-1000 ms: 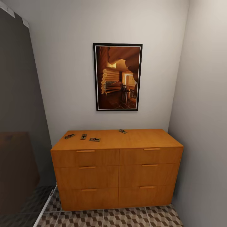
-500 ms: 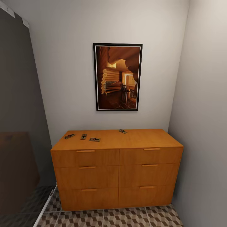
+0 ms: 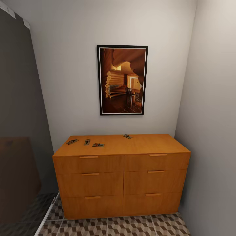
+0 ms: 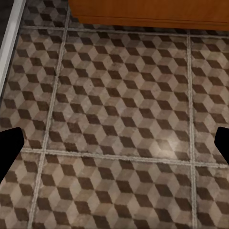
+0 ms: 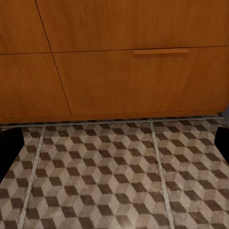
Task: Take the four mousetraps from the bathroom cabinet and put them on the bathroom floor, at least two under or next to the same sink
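So the robot's facing the cabinet (image 3: pixel 122 177) with three mousetraps (image 3: pixel 87 142) at its top's left-back and one further right, probably light, stiff, best pinched by the board edges, side walls hemming the cabinet in, and both sets of fingers spread wide, empty, over the bathroom floor (image 4: pixel 114 143).
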